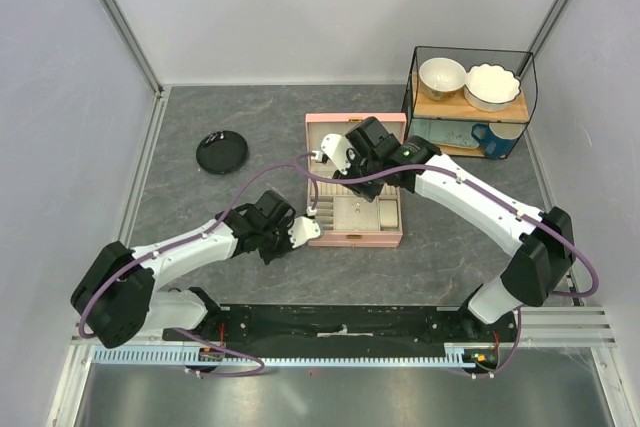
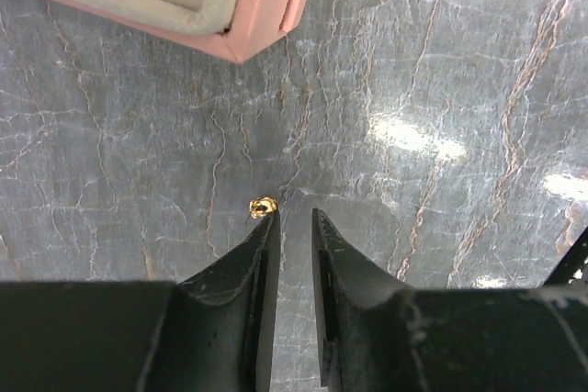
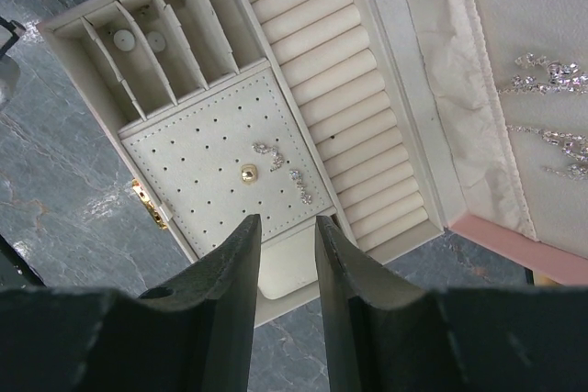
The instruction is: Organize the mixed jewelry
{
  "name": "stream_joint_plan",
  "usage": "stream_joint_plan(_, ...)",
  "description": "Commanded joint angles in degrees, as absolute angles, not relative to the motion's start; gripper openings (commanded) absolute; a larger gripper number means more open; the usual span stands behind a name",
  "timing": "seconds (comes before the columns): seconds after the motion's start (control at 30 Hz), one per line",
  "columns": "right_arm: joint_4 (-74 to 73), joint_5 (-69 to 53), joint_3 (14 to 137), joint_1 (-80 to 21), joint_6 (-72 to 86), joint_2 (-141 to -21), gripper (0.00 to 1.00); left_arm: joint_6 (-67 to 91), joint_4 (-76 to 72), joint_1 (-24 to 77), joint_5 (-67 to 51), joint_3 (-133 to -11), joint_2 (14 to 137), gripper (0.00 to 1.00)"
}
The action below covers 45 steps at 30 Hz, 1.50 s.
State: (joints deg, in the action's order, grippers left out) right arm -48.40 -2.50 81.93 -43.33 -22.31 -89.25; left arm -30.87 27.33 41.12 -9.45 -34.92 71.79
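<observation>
Reaching low over the tabletop [image 2: 441, 61], the left end effector [image 2: 294, 218] stands slightly spread and empty, a gold piece [image 2: 262, 207] beside one fingertip. The right end effector [image 3: 288, 222], likewise parted, hangs over a gold bead [image 3: 248, 173] and pale pieces [image 3: 300, 186] inside the pink box [image 3: 501, 232].

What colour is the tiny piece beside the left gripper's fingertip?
The piece is gold; clearest in the left wrist view.

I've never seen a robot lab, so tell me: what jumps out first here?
An open pink jewelry box sits mid-table; the right gripper hangs above its perforated panel, where a gold stud and sparkly pieces rest. Beside the box, a tiny gold piece lies on the grey marbled table, right at the tip of the left gripper.
</observation>
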Motion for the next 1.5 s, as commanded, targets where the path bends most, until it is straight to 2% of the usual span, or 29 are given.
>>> stream_joint_plan(0.0,-46.9,-1.7,81.7,-43.2,-21.9,-87.6,0.38,-29.2,24.6,41.8,-7.4,-35.2,73.0,0.27)
stream_joint_plan(0.8,-46.9,-1.8,81.4,-42.7,-21.8,-87.4,0.38,-29.5,23.8,42.5,-6.9,-35.9,76.5,0.26)
stream_joint_plan(1.0,-47.0,-2.1,81.3,-42.8,-21.7,-87.1,0.38,-29.8,23.6,42.5,-6.8,-36.3,78.0,0.20)
stream_joint_plan(1.2,-47.0,-2.3,81.0,-42.7,-21.6,-86.7,0.38,-29.6,23.2,42.5,-6.2,-36.7,78.8,0.03)
stream_joint_plan(1.47,-47.0,-2.3,81.2,-42.7,-21.6,-86.7,0.38,-29.4,23.9,42.5,-6.1,-37.2,76.8,0.02)
